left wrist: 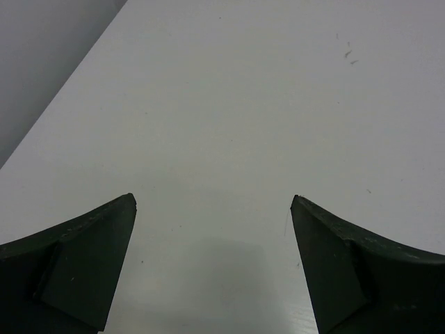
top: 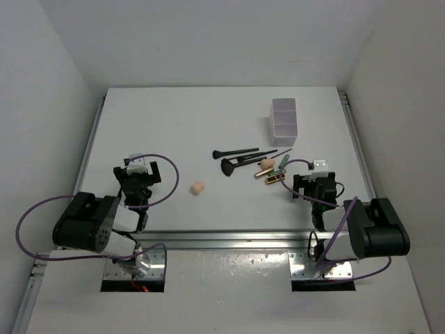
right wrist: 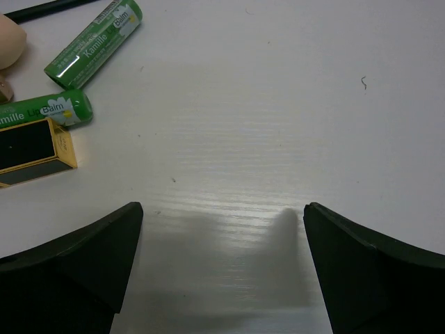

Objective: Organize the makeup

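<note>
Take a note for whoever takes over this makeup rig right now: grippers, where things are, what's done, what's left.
The left gripper is open and empty, over the table.
The right gripper is open and empty; the green tubes lie ahead to its left.
The brushes, one sponge, the tubes and the gold case are clustered near the compartment box. The second sponge lies alone, further left.
Done: nothing, no item visible in the box.
Left: sort every item.

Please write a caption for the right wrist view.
Open fingers over a white table, near two green lip balm tubes and a gold-edged case.
</note>
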You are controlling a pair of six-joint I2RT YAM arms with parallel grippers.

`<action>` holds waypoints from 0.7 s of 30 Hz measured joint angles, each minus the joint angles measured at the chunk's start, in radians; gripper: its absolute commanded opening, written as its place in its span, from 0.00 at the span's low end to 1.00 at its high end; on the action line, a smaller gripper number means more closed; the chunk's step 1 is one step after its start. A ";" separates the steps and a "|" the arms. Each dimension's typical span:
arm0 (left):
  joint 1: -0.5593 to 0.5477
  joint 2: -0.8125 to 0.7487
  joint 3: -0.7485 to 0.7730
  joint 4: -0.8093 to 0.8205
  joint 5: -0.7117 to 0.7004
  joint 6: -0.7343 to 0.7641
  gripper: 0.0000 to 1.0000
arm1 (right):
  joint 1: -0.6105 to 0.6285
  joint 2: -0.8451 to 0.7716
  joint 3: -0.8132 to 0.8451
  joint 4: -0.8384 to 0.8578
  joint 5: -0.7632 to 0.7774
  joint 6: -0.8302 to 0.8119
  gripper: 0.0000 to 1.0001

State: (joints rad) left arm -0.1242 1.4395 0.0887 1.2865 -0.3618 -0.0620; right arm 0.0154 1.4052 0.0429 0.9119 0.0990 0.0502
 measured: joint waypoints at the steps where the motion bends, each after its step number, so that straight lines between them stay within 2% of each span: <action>1: 0.000 0.000 0.000 0.000 0.000 0.000 1.00 | 0.000 0.000 0.000 0.000 0.000 0.000 1.00; 6: 0.002 -0.003 0.001 -0.008 0.031 0.004 1.00 | 0.000 -0.008 0.000 -0.011 0.002 0.004 1.00; 9: 0.006 -0.045 0.013 -0.075 0.093 0.026 1.00 | 0.000 -0.088 0.026 -0.161 0.011 0.014 1.00; 11: 0.011 -0.112 0.109 -0.283 0.162 0.074 1.00 | 0.000 -0.142 0.120 -0.350 0.024 0.008 1.00; 14: 0.005 -0.129 0.406 -0.626 0.295 0.226 1.00 | 0.000 -0.169 0.322 -0.598 0.050 -0.023 1.00; 16: -0.018 -0.138 0.556 -0.739 0.331 0.329 1.00 | 0.000 -0.174 0.448 -0.716 0.081 -0.048 1.00; 18: -0.055 -0.172 0.614 -0.821 0.330 0.420 1.00 | 0.001 -0.177 0.544 -0.819 0.112 -0.066 1.00; 21: -0.117 -0.181 0.739 -1.112 0.404 0.535 1.00 | 0.001 -0.183 0.640 -0.974 0.147 -0.078 1.00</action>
State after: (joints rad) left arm -0.2409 1.2587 0.8272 0.1741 0.0422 0.4728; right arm 0.0162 1.2224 0.6834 -0.0620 0.2459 -0.0277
